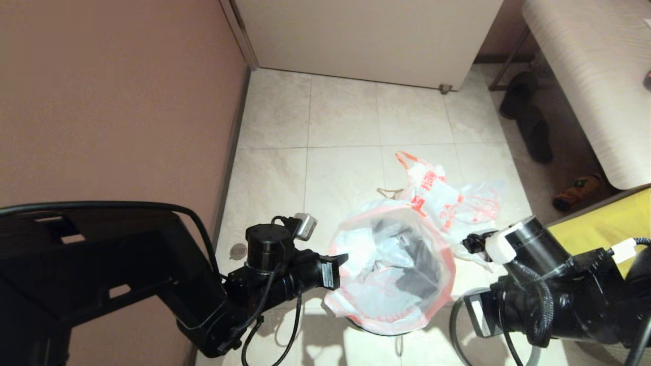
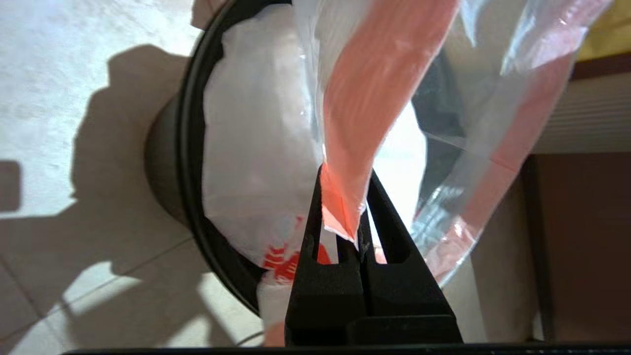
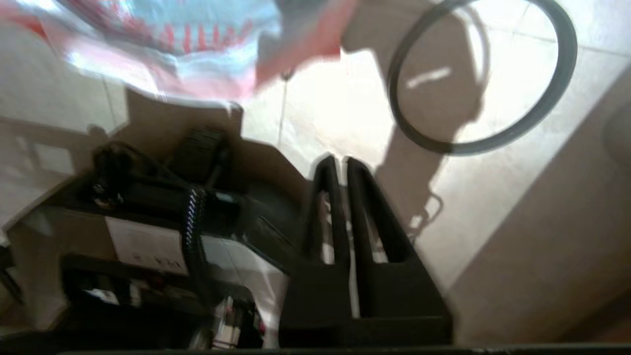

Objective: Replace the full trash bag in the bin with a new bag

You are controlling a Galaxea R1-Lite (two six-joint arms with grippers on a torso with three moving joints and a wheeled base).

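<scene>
Our left tool (image 2: 345, 217) is clamped on the new bag (image 1: 391, 269) at its pale-orange hem, mouth facing up over the bin (image 2: 190, 162). The full trash bag (image 1: 447, 198) lies on the floor (image 1: 341, 122) just beyond, handles pointing far-left. Our right tool (image 3: 340, 165), nearly closed, holds nothing beside the grey hoop (image 3: 493, 133).

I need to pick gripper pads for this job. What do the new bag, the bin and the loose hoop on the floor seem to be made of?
The new bag: thin see-through plastic film with a pale-orange hem; it crinkles and lets light pass. The bin: probably hard black plastic, its rim glossy with highlights. The hoop: a thin grey ring lying flat on the tiles, likely rigid plastic, though metal cannot be ruled out.
</scene>
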